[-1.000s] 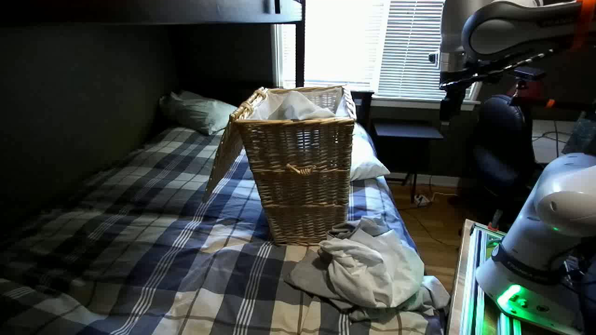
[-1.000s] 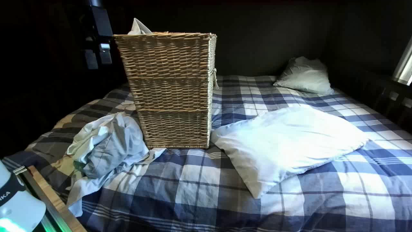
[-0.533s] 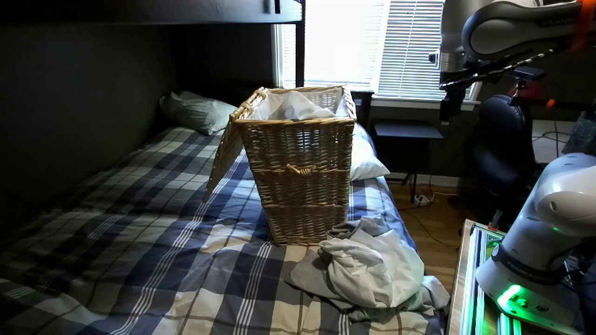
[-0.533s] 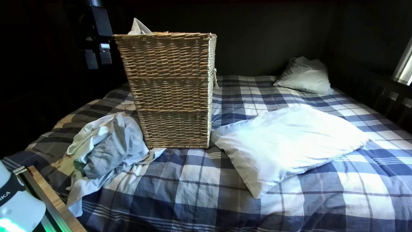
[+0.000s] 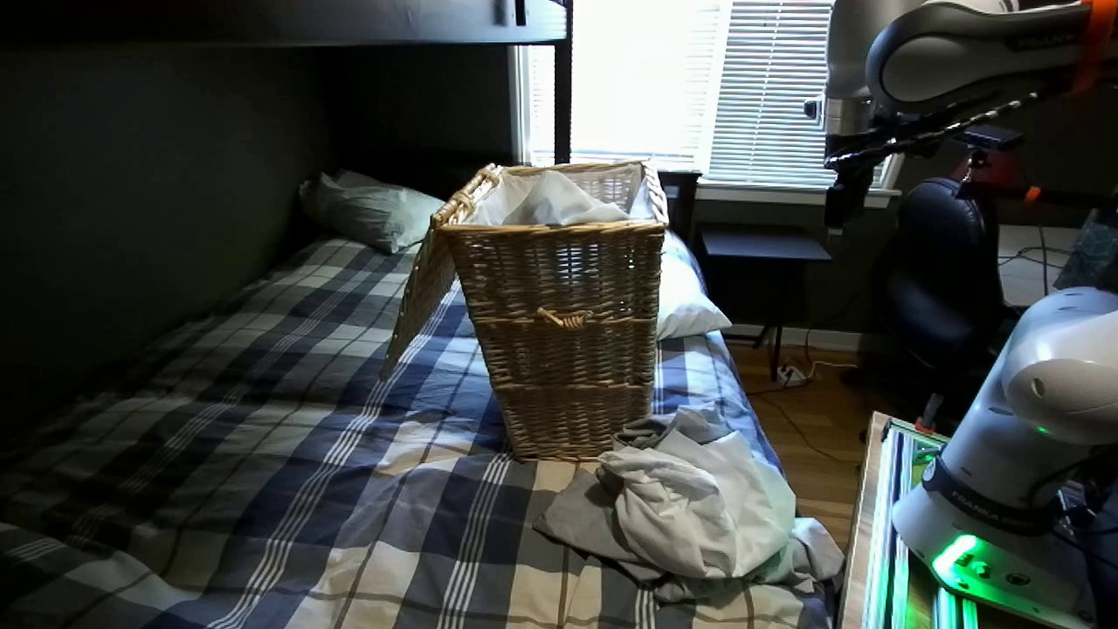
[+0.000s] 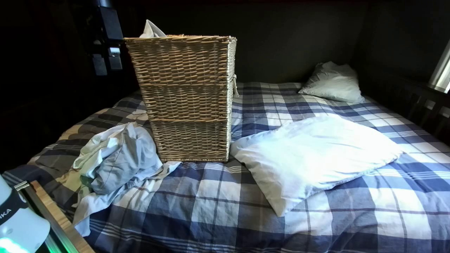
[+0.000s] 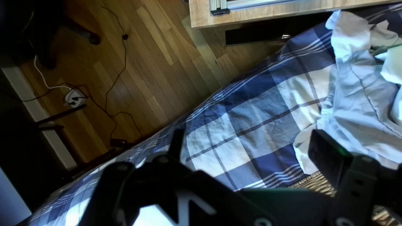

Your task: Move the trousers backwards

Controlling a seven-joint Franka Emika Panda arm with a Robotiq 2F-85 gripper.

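A crumpled pile of light grey and off-white clothing, apparently the trousers (image 5: 707, 507), lies on the bed against the foot of the wicker basket (image 5: 568, 349). The pile also shows in an exterior view (image 6: 123, 161), left of the basket, with one strip hanging toward the bed edge. In the wrist view the trousers (image 7: 364, 91) are at the right, partly behind a finger. My gripper (image 5: 838, 210) hangs high and well away from the pile, on the window side. In the wrist view the gripper (image 7: 248, 147) is open, its fingers wide apart with nothing between them.
The basket's lid hangs open and white cloth (image 5: 559, 201) shows inside. A white pillow (image 6: 316, 151) lies beside the basket, a grey pillow (image 6: 332, 82) farther back. A wooden-edged table (image 5: 860, 524) carries the robot base. An upper bunk (image 5: 288, 22) overhangs the bed. Cables (image 7: 116, 81) lie on the floor.
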